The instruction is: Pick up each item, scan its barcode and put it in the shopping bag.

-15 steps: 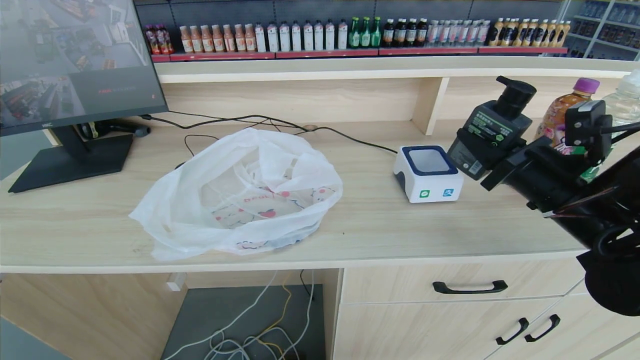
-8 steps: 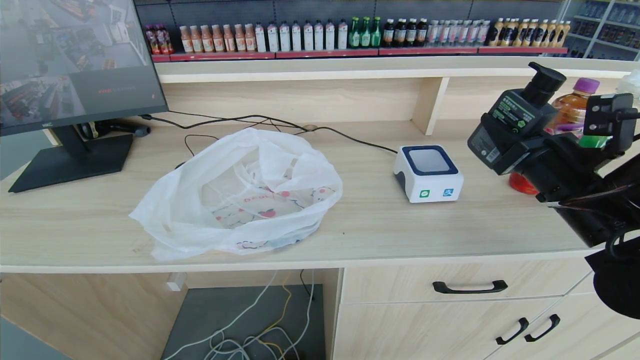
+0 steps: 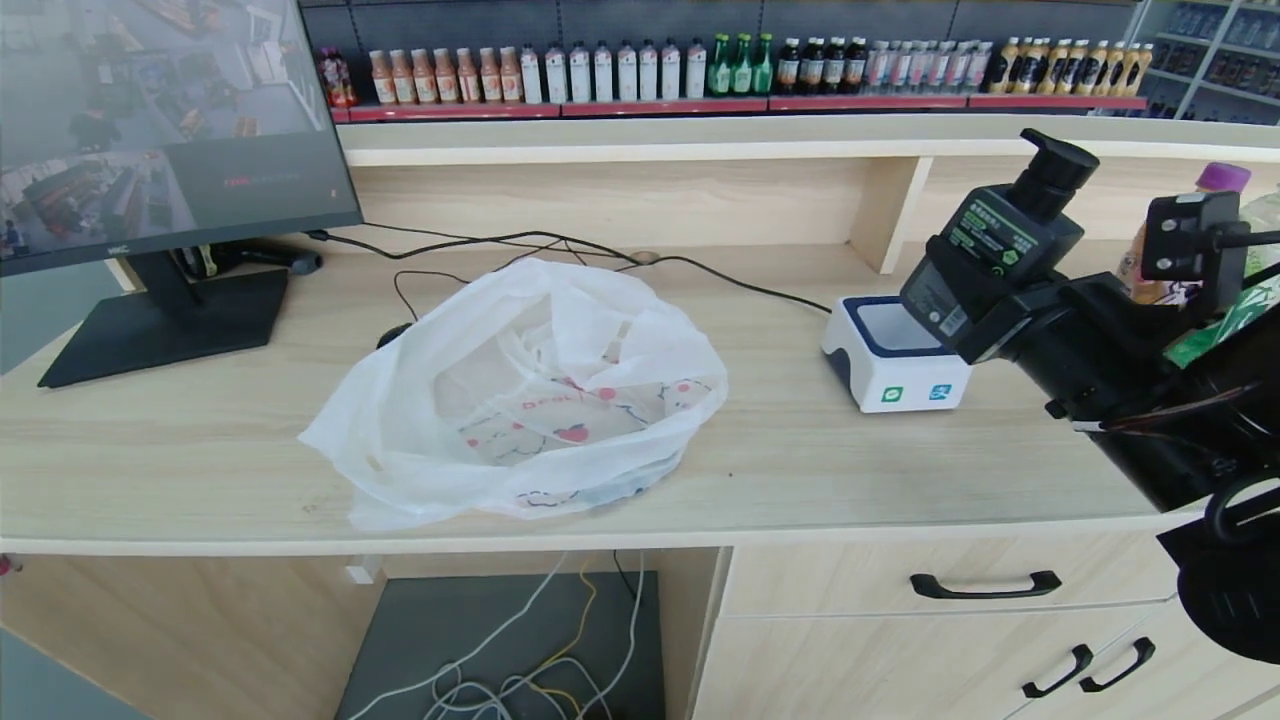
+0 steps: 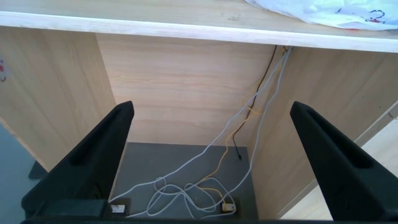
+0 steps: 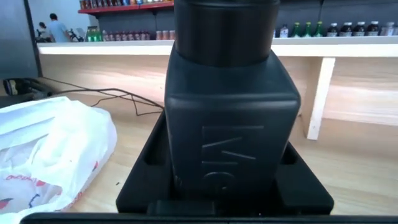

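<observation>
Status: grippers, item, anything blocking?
Right gripper shut on black pump bottle, beside scanner. Left gripper open, below counter. Shopping bag open, no obstacle seen.

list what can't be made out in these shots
- Head view: the bottle covers part of the scanner's top; the bottle's barcode is too small to read.
- Head view: folds hide the bag's inside.
- Head view: the right arm hides most of the purple-capped drink.

Bare bench [image 3: 790, 460] lay open at centre frame, between the shopping bag [image 3: 520, 400] left of centre and the scanner [image 3: 890, 365] at right. The black pump bottle [image 3: 985, 250] overlapped the scanner's right edge. The monitor [image 3: 150, 120] blocked the upper left, and cables [image 3: 600, 245] trailed behind the bag.
</observation>
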Controlling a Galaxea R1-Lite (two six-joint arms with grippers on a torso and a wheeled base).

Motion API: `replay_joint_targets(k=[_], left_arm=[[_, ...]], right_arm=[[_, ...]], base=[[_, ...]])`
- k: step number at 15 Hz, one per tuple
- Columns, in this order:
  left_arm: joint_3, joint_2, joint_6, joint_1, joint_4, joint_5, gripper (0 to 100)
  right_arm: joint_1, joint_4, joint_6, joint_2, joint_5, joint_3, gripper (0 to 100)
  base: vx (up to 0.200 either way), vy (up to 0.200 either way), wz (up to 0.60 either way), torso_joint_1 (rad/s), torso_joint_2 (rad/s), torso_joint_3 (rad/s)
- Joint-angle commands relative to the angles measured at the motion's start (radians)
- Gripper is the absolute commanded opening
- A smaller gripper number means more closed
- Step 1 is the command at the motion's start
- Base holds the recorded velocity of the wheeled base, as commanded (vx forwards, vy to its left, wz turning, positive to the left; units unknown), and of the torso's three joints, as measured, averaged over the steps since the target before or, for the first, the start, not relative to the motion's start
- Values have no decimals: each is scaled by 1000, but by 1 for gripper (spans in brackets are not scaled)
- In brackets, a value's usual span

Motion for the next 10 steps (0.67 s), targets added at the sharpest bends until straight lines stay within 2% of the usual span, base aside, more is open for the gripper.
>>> replay_joint_targets(k=[1, 10], left_arm=[[0, 0, -1, 2, 0, 0, 100], [0, 0, 1, 2, 0, 0, 100]], right_arm=[[8, -2, 3, 1, 1, 7, 0], [28, -2, 16, -5, 1, 47, 0]], base=[[0, 200, 0, 2, -2, 12], [0, 200, 0, 3, 2, 2]])
